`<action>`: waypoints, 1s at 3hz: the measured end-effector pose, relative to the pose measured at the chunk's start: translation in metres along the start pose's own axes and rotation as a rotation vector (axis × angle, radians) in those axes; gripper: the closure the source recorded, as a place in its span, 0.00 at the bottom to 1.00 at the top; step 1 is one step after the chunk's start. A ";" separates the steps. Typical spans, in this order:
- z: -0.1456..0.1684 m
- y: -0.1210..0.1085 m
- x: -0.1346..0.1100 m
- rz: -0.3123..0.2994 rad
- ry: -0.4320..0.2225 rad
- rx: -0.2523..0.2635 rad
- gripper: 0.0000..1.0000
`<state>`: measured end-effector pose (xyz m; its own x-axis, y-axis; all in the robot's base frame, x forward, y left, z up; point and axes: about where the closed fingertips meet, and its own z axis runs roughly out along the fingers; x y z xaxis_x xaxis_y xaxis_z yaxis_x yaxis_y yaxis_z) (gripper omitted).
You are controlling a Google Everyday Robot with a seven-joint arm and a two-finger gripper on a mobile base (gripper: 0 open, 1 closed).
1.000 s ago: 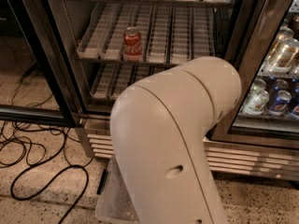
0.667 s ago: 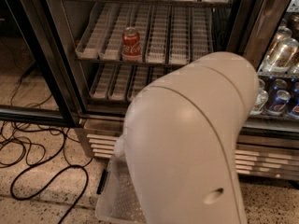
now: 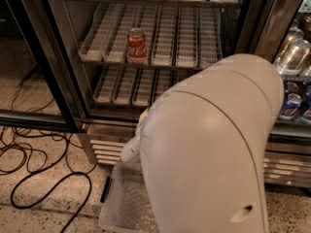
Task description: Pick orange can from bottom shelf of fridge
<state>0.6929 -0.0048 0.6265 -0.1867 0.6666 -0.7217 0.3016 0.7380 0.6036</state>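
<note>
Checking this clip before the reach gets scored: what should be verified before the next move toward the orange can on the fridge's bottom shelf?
1. Fridge door open: ok. The racks are exposed to the camera.
2. Orange can located: cannot tell. No orange can shows on the visible left lanes of the bottom shelf, and the rest is hidden behind the arm.
3. Gripper placed for the reach: cannot tell. The gripper is out of view, somewhere beyond the arm's bulk.
4. Wrong target avoided: ok. The red can stands upright one rack above the bottom shelf.
</note>
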 end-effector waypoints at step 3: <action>-0.075 -0.081 0.037 0.355 0.201 0.247 1.00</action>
<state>0.5917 -0.0322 0.5759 -0.2014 0.8982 -0.3907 0.5880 0.4299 0.6852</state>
